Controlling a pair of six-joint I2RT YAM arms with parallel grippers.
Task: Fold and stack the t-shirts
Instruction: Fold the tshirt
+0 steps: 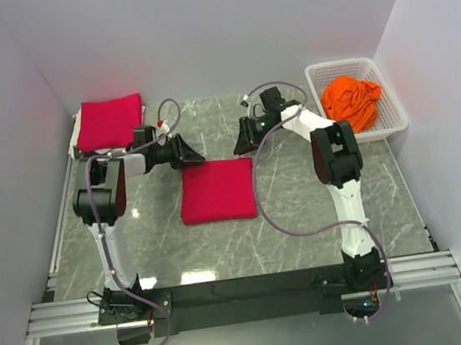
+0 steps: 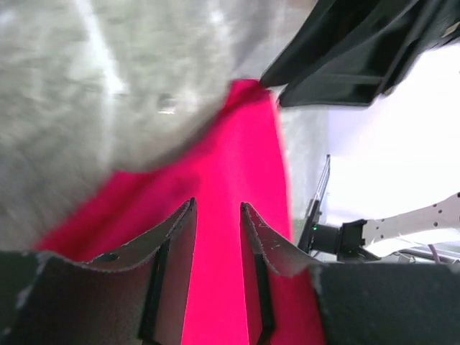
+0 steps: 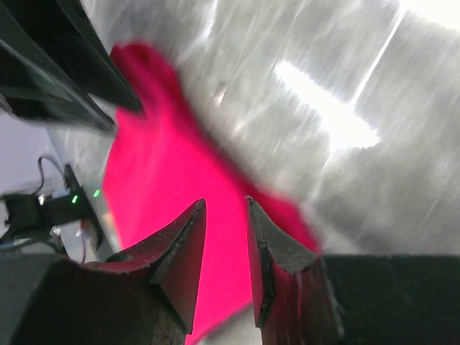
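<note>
A crimson t-shirt (image 1: 217, 190) lies folded into a flat square at the table's middle. It also shows in the left wrist view (image 2: 237, 180) and in the right wrist view (image 3: 165, 180). My left gripper (image 1: 197, 155) hovers over its far left corner, jaws open and empty (image 2: 217, 208). My right gripper (image 1: 238, 148) hovers over its far right corner, jaws open and empty (image 3: 226, 203). A folded crimson shirt (image 1: 110, 121) sits at the far left. An orange t-shirt (image 1: 353, 99) lies crumpled in the white basket (image 1: 391, 115).
The marble table top (image 1: 319, 212) is walled by white panels on three sides. The basket stands at the far right corner. The metal rail (image 1: 254, 292) with both arm bases runs along the near edge.
</note>
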